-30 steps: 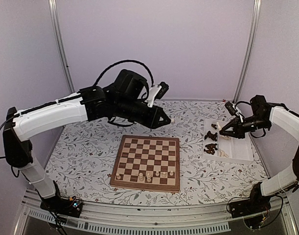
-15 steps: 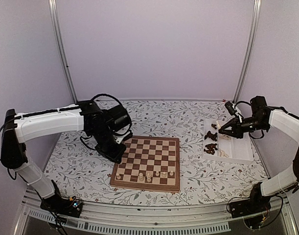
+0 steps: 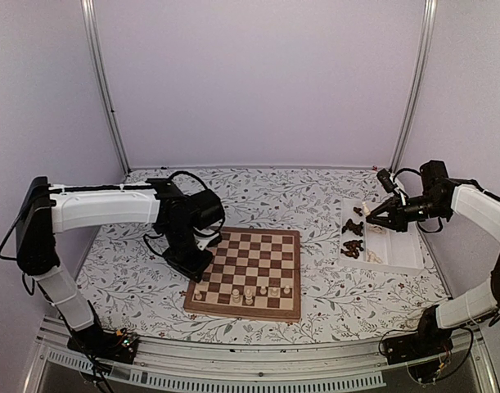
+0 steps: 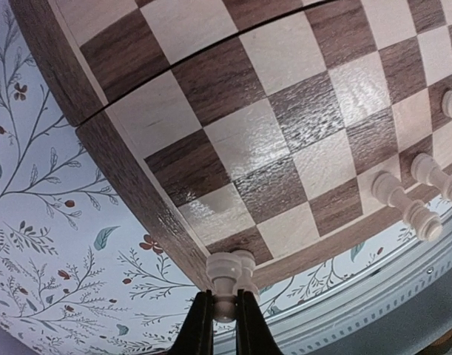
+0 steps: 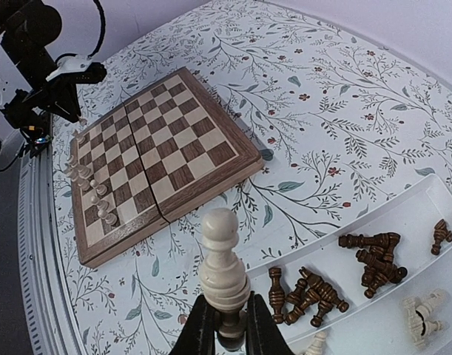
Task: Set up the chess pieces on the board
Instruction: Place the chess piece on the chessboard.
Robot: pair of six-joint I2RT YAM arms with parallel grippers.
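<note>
Two claws clenched: left gripper (image 4: 224, 309) pinches a cream piece (image 4: 227, 272) at the near-left corner of the board (image 3: 258, 255); right gripper (image 5: 224, 325) grasps a pale chessman (image 5: 220, 268) above the white tray (image 5: 381, 329) holding dark pieces (image 5: 314, 293).

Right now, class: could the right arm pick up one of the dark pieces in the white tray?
Probably not yet: the right gripper hangs over the white tray near the dark pieces, but it is shut on a cream pawn.
</note>
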